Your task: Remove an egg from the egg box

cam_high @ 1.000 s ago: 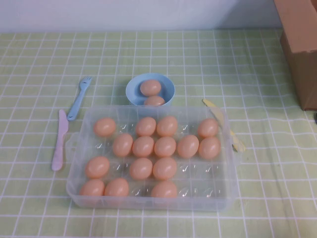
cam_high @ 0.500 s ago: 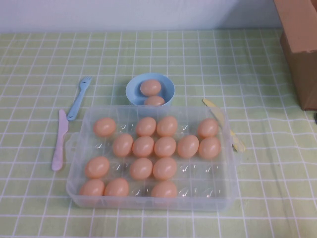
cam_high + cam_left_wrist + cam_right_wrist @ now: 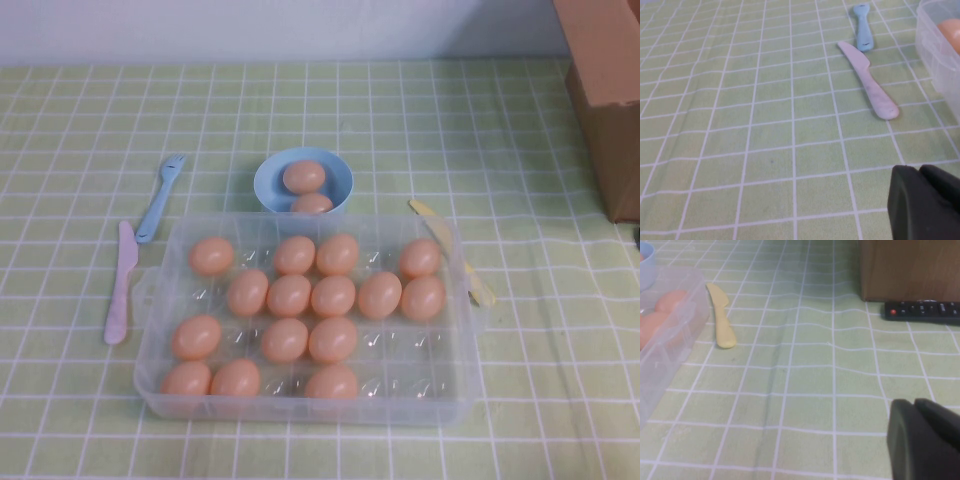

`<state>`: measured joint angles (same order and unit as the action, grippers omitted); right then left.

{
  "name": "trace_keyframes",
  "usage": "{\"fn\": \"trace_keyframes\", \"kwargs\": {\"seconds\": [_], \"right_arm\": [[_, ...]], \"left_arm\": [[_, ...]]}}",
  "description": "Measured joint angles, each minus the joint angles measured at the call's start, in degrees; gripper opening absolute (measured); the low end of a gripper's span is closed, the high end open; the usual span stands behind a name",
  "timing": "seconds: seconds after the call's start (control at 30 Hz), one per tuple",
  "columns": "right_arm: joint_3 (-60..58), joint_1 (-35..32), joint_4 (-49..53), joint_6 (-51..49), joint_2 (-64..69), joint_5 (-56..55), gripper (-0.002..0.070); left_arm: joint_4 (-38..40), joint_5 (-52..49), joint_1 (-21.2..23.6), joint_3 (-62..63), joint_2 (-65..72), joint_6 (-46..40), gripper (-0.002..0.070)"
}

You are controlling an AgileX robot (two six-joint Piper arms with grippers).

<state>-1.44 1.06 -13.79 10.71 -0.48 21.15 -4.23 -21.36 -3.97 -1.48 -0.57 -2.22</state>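
Egg (image 3: 423, 298) candidate sits in the egg box (image 3: 160, 385), right end of the second row, touching its neighbour on the left; many identical eggs fill some of the other cups. No egg lifted yet. Egg box centred on the counter (image 3: 560, 380), clear walls raised around the cups.

Light-blue bowl (image 3: 340, 175) just beyond the box's far edge, two eggs inside. Blue fork (image 3: 160, 198) and pink knife (image 3: 120, 282) left of the box, yellow knife (image 3: 450, 250) along its right side. Cardboard box (image 3: 605, 100) far right; remote (image 3: 922, 310) in front of it in the right wrist view.

Left gripper (image 3: 925, 205) low over bare counter left of the pink knife, well apart from the box; jaws closed. Right gripper (image 3: 925, 440) low over bare counter right of the yellow knife; same, closed. Nothing held by either, seemingly.

Risks: packed eggs leave little gap for jaws, so a neighbour may get nudged or pinched too. Smooth rounded shell may slip out. Light clear tray may shift or lift if the wall is clipped.
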Motion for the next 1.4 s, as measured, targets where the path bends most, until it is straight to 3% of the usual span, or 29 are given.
{"fn": "trace_keyframes", "kwargs": {"seconds": [0.33, 0.47, 0.67, 0.77, 1.13, 1.27, 1.4], "right_arm": [[0.00, 0.00, 0.00, 0.00, 0.00, 0.00, -0.0017], [0.00, 0.00, 0.00, 0.00, 0.00, 0.00, -0.0017], [0.00, 0.00, 0.00, 0.00, 0.00, 0.00, -0.0017], [0.00, 0.00, 0.00, 0.00, 0.00, 0.00, -0.0017], [0.00, 0.00, 0.00, 0.00, 0.00, 0.00, -0.0017], [0.00, 0.00, 0.00, 0.00, 0.00, 0.00, -0.0017], [0.00, 0.00, 0.00, 0.00, 0.00, 0.00, -0.0017]], "left_arm": [[2.05, 0.43, 0.00, 0.00, 0.00, 0.11, -0.0005], [11.14, 4.46, 0.00, 0.00, 0.00, 0.11, -0.0005], [34.45, 13.21, 0.00, 0.00, 0.00, 5.34, -0.0005], [39.13, 15.91, 0.00, 0.00, 0.00, 6.21, -0.0005], [41.39, 20.33, 0.00, 0.00, 0.00, 7.94, -0.0005], [41.22, 15.45, 0.00, 3.13, 0.77, 7.07, -0.0005], [35.47, 6.51, 0.00, 13.12, 7.99, 3.02, -0.0005]]}}
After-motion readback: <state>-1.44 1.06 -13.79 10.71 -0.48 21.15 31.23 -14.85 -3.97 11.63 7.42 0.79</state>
